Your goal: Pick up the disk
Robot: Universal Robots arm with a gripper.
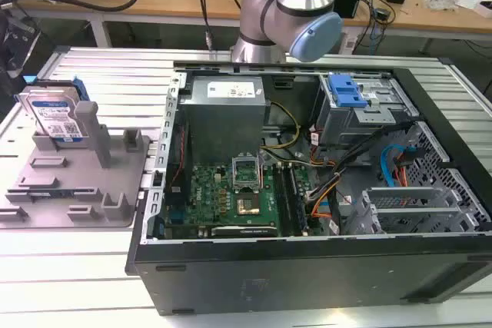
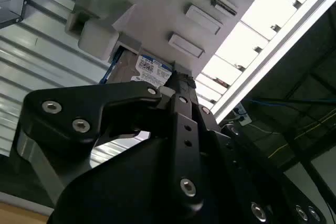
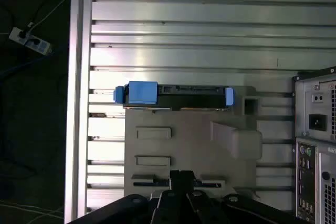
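Exterior view: the disk (image 1: pixel 54 117) stands on edge in a slot of the grey holder fixture (image 1: pixel 77 190), label face outward and blue side bracket (image 1: pixel 79 88) along its rear edge, on the slatted table at the exterior view's left of the open computer case (image 1: pixel 307 190). The arm (image 1: pixel 288 5) rises behind the case. Second wrist view: the gripper (image 2: pixel 177 80) fills the foreground, its jaws apparently drawn together with nothing between them. The disk (image 2: pixel 152 69) lies just past the tips along the tool's line of sight, with its label turned towards the tool, and is still seated in the holder fixture (image 2: pixel 173 9). No contact between tool and disk is visible. First wrist view: the gripper (image 3: pixel 181 174) looks down on the holder fixture (image 3: pixel 184 140). The disk (image 3: pixel 178 97) appears as a thin dark upper edge capped by the blue bracket (image 3: pixel 142 92). It sits at the fixture edge farthest from the tool, directly ahead of the tips and apart from them, with the base plate between. Its long axis runs crosswise to the line from tool to disk, so the tool faces its broad side, roughly centred on it. The computer case (image 3: pixel 315 145) stands off to one side of the tool, clear of that line.
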